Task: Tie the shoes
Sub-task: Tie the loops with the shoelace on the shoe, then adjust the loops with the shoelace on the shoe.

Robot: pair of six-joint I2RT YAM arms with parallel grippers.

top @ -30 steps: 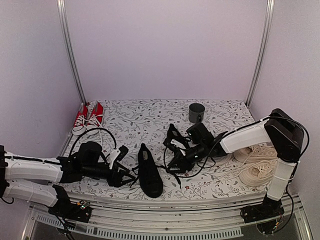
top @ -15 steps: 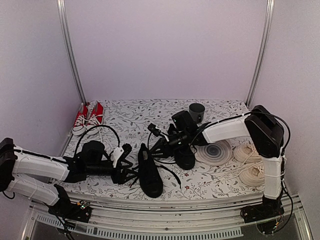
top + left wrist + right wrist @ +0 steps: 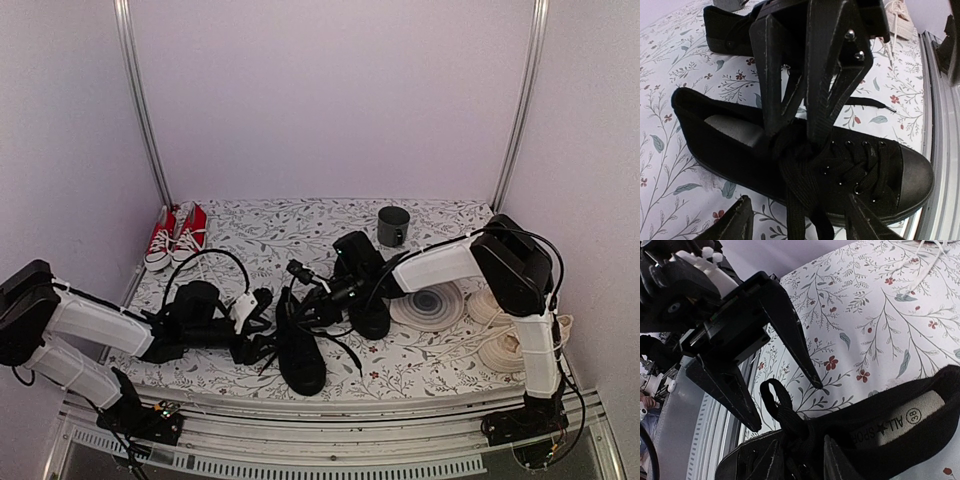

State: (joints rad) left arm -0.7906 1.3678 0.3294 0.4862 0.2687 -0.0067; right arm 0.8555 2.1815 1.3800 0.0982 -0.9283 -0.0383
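Note:
One black shoe (image 3: 298, 358) lies near the front edge, toe toward me. Its mate (image 3: 368, 305) lies just right of it. My right gripper (image 3: 306, 300) reaches in from the right over the near shoe (image 3: 900, 440) and is shut (image 3: 800, 460) on the bunched black laces at the top eyelets. A small lace loop (image 3: 771, 390) sticks up beside it. My left gripper (image 3: 262, 332) comes from the left and stands open (image 3: 805, 225) beside the shoe (image 3: 875, 165). A loose lace strand (image 3: 800, 200) hangs between its jaws, untouched. The right gripper's fingers (image 3: 830, 75) pinch the knot.
Small red-and-white sneakers (image 3: 175, 235) stand at the back left, a grey cup (image 3: 393, 226) at the back. A grey round disc (image 3: 430, 305) and cream sneakers (image 3: 515, 335) lie on the right. The table's front rail (image 3: 330, 410) is close in front of the near shoe's toe.
The right arm swung left from the far shoe to the near shoe and narrowed its jaws on the laces. The left gripper edged right toward the shoe and opened slightly wider.

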